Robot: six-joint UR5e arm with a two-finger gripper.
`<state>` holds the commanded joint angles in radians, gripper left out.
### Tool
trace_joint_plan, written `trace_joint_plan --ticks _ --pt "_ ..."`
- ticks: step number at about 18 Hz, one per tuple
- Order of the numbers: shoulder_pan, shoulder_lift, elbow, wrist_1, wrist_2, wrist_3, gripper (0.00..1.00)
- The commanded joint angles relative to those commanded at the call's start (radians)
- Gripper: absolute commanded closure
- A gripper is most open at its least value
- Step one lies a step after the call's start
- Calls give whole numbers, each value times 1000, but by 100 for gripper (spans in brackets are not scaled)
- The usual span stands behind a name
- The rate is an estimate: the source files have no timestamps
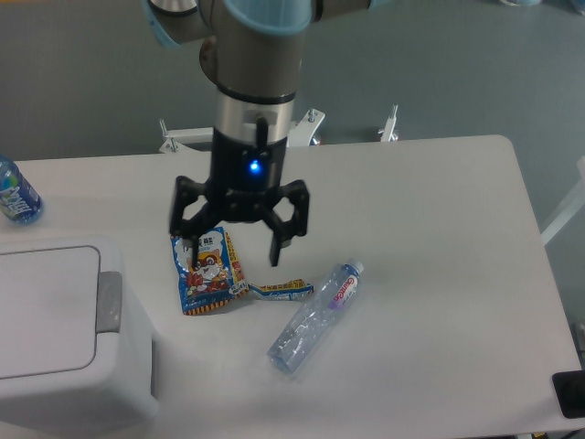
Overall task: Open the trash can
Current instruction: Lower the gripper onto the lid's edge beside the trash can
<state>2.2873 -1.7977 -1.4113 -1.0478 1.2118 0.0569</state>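
Hovering hand over the snack packet, trash can lid shut

Hanging above the middle of the white tabletop [439,210], the hand [234,254] has its two black fingers spread wide and holds nothing. One fingertip sits over the upper edge of the blue snack packet [208,272]; the other points down just right of it. A torn wrapper strip [279,291] trails from the packet toward a clear plastic bottle [316,317] lying on its side, cap toward the upper right.

The trash can [69,343] fills the lower left corner, cut off by the picture's left and bottom edges, its flat lid down and the grey push tab [109,301] on its right edge, near the packet. A blue-labelled bottle [15,192] stands at the far left edge. Bare tabletop stretches to the right, out to the rounded corner.
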Motion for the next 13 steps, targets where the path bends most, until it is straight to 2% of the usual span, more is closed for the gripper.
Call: trace_joint_plan --ticks 8,13 --pt "-54 -35 -2 49 0 -34 0" --pt "-68 -45 -2 49 2 -34 0"
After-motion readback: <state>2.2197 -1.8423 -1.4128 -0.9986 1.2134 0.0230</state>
